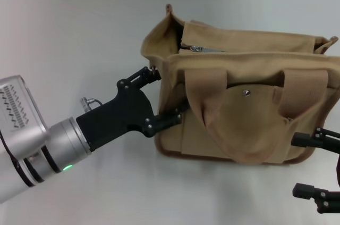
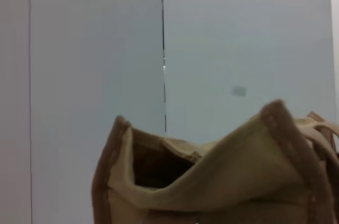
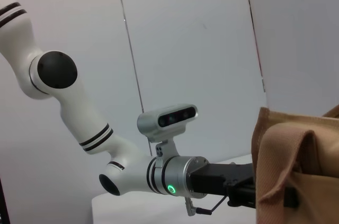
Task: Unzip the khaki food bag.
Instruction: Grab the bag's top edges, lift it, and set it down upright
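Left pincer (image 1: 169, 93) sits at the bag's (image 1: 249, 102) nine o'clock end, fingers spread across the end panel, one by the top corner, one against the lower side. Bag stands mid-bench (image 1: 79, 49), zipper (image 1: 204, 49) on top. Right pincer (image 1: 313, 169) hangs released at five o'clock.

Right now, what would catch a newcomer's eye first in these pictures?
The khaki food bag stands mid-table, its top partly gaping toward the robot's left, with the silver zipper showing. The left claw presses against the bag's left end, fingers spread on it. The right claw hangs open by the bag's lower right corner.
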`<act>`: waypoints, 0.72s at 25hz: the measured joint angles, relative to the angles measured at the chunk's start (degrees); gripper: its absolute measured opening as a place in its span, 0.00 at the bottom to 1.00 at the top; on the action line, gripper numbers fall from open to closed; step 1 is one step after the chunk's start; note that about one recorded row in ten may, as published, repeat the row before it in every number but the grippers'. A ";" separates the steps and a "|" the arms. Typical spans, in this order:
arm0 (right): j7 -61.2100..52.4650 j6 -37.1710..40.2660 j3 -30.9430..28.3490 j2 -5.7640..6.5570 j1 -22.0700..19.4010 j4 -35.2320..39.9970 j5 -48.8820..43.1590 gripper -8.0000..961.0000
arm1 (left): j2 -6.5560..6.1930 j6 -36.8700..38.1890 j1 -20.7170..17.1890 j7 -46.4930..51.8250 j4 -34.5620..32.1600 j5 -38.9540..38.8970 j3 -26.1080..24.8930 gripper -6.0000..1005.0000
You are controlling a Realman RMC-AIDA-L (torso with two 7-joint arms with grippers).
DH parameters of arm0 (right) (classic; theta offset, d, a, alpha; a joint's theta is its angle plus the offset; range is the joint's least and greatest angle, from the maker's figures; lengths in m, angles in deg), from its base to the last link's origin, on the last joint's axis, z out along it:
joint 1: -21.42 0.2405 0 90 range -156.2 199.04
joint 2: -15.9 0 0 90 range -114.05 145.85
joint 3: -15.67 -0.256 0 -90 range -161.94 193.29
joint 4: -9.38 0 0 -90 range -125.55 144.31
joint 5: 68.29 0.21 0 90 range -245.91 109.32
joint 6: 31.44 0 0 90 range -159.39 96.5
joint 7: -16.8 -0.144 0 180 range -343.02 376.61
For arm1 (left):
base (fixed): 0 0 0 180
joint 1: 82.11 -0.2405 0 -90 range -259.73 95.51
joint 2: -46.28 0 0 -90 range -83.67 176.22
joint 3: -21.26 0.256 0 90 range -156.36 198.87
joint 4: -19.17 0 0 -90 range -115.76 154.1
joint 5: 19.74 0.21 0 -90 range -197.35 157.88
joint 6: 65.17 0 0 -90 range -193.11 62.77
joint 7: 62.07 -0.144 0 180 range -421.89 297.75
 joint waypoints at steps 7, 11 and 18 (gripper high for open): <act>0.00 -0.38 -0.09 -0.05 -0.03 0.00 0.05 0.88 | 0.00 0.41 -0.85 -2.50 0.78 0.17 -2.71 0.70; -0.01 -0.39 -0.10 -0.06 0.03 0.00 0.15 0.88 | 0.00 0.47 -0.96 -2.48 1.05 0.19 -3.55 0.57; -0.01 -0.39 -0.10 -0.06 0.07 0.00 0.17 0.88 | 0.00 0.38 -0.69 -2.06 1.29 0.15 -4.56 0.30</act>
